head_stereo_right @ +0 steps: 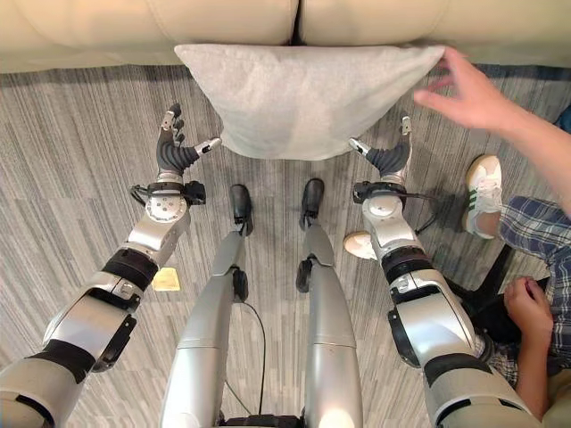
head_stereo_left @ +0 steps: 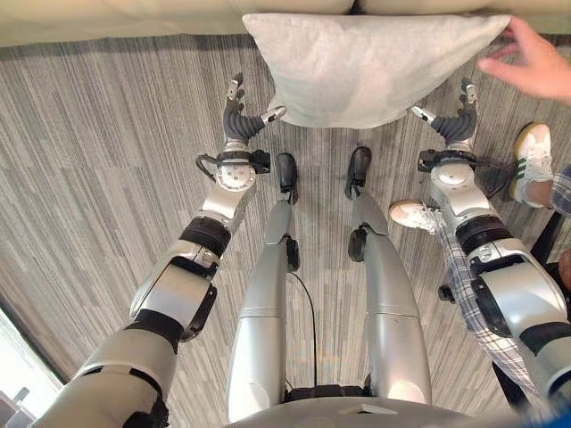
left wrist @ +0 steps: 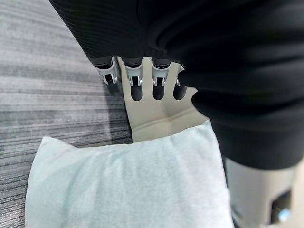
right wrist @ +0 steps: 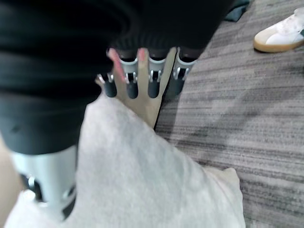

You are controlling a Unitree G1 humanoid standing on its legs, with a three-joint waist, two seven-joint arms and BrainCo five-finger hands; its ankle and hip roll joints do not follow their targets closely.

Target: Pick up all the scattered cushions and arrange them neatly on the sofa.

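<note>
A pale grey cushion (head_stereo_right: 303, 98) hung between the two robot hands, just before the sofa's (head_stereo_right: 223, 27) front edge. The left robot hand (head_stereo_right: 174, 147) and right robot hand (head_stereo_right: 390, 153) flanked it with fingers straight, released. A person's hand (head_stereo_right: 468, 94) touched its far right corner.

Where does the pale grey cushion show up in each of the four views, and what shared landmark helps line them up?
Left eye view: cushion at top centre, between the left hand and right hand.
Right eye view: top centre, a person's hand at its corner.
Left wrist view: lower half, below the fingers.
Right wrist view: lower middle, beneath the fingers.
Shared landmark: the cream sofa behind the cushion.
</note>
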